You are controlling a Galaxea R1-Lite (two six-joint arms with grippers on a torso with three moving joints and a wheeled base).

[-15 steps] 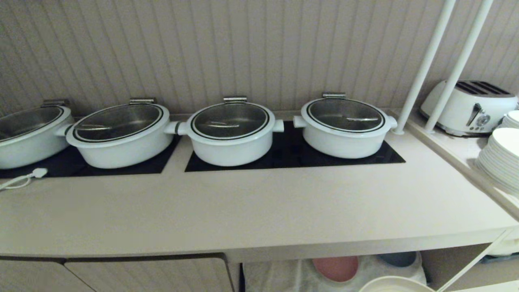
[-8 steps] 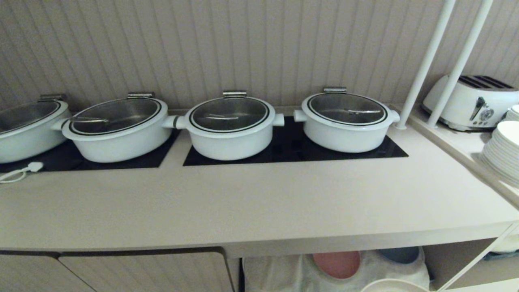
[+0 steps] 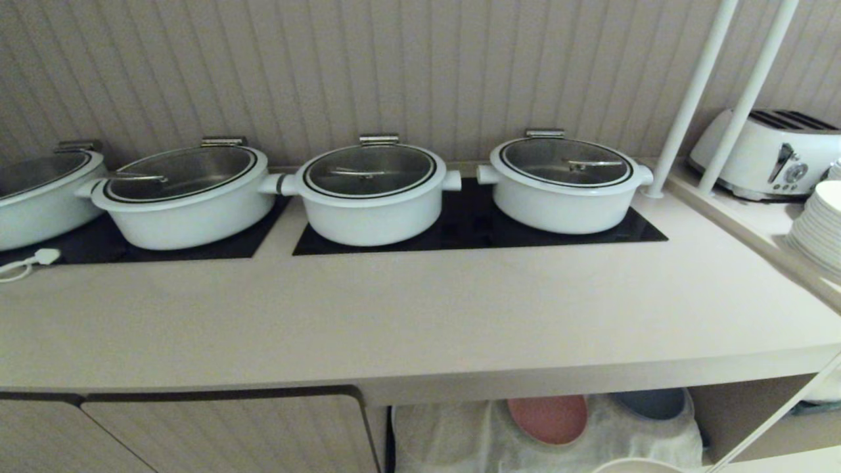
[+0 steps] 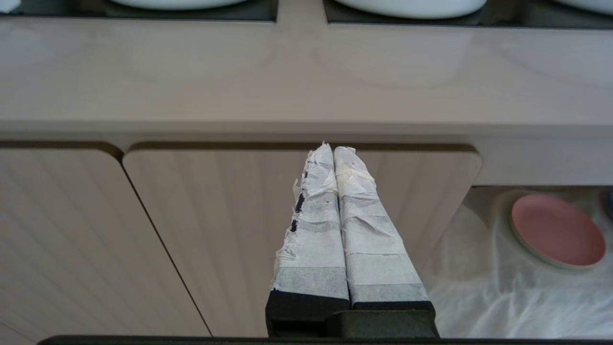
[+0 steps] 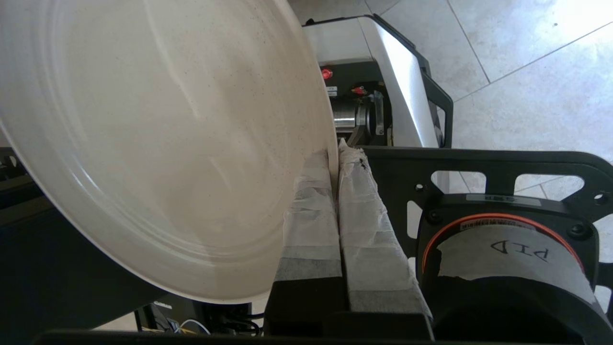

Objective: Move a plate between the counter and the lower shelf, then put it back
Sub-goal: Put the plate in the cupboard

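In the right wrist view the cream plate (image 5: 158, 143) is tilted on edge, and my right gripper (image 5: 336, 153) is shut on its rim, one taped finger on each face. Only a sliver of the plate's rim (image 3: 634, 466) shows at the bottom edge of the head view, in front of the lower shelf (image 3: 447, 433) with its wrinkled white cloth. The counter (image 3: 420, 315) runs above the shelf. My left gripper (image 4: 333, 149) is shut and holds nothing; it hangs parked before a cabinet door (image 4: 215, 230).
A pink plate (image 3: 548, 418) and a blue plate (image 3: 650, 402) lie on the shelf's cloth. Several lidded white pots (image 3: 371, 197) stand on black hob panels at the counter's back. A toaster (image 3: 769, 154), stacked white plates (image 3: 818, 230) and two white poles (image 3: 690, 98) are at the right.
The head camera has sunk: counter and pots slid up the picture and more of the lower shelf shows. The held plate's rim has dropped toward the bottom edge.
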